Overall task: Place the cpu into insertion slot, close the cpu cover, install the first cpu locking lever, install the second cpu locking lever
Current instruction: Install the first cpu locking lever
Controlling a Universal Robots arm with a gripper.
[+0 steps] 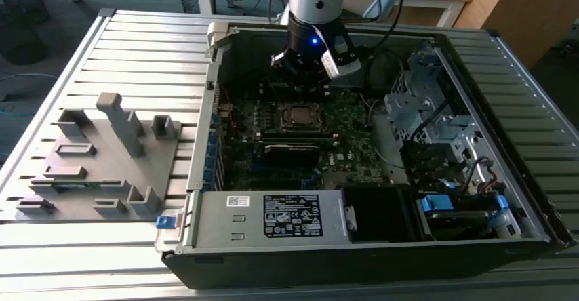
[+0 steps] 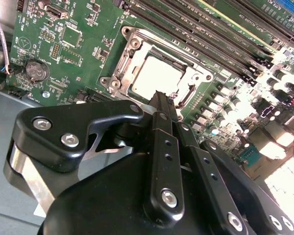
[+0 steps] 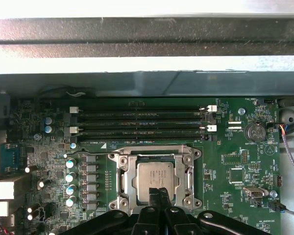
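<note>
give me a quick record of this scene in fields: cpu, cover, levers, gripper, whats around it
cpu: lies flat on the green motherboard, inside the cover's frame
cpu cover: down flat around the cpu, chip showing through its window
locking levers: position cannot be told
gripper: fingers together, nothing seen between them, tips at the edge of the cpu and cover; contact cannot be told
on the board: memory slots, round coin battery
outside the case: grey fixture plate on the exterior view's left
</note>
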